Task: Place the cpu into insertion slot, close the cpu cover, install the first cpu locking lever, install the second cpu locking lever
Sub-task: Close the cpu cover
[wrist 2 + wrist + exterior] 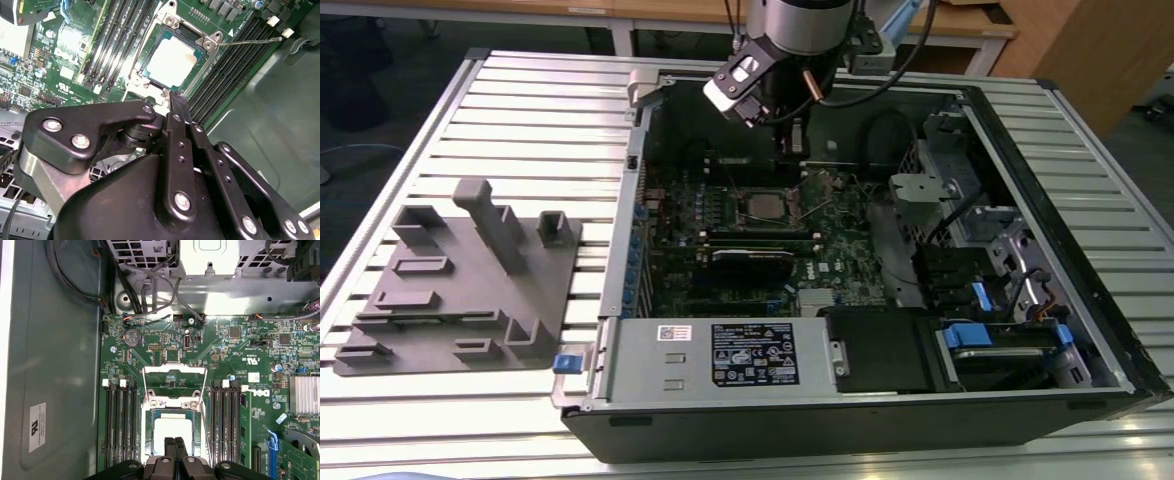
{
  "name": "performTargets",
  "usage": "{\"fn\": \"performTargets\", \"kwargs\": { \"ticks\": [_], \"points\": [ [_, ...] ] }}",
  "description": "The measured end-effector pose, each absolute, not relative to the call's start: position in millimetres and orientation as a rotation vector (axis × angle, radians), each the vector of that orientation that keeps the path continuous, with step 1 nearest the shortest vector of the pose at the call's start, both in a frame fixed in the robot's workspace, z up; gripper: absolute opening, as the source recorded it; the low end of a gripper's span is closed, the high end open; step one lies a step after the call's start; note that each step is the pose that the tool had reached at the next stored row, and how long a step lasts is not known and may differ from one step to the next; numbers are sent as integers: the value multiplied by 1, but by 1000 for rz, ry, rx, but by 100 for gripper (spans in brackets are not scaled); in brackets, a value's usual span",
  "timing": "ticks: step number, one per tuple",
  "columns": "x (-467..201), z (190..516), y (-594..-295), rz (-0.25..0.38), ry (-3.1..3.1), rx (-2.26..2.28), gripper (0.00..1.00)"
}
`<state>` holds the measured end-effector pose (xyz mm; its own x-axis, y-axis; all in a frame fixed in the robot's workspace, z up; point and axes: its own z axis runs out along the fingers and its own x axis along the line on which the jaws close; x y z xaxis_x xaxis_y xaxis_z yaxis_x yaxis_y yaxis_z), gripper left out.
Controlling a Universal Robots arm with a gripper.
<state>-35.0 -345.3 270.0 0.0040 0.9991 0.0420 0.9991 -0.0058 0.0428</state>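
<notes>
Gripper: fingers pressed together and holding nothing, probably to form one slim tip for nudging thin metal. It sits just beside the insertion slot.
Cpu: seated flat in the slot, silver top up.
Cpu cover: swung open away from the gripper, leaving the chip exposed.
Motherboard: inside the open computer case, with the slot toward its far side.

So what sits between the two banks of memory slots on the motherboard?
The insertion slot, with the cpu seated in it, as the first wrist view shows. The shut end effector hangs at its edge.
</notes>
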Motion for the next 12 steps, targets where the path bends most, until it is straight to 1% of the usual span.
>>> {"fn": "performTargets", "kwargs": {
  "ticks": [12],
  "points": [
    [-26,270,-345,94,2214,2225,11]
  ]
}}
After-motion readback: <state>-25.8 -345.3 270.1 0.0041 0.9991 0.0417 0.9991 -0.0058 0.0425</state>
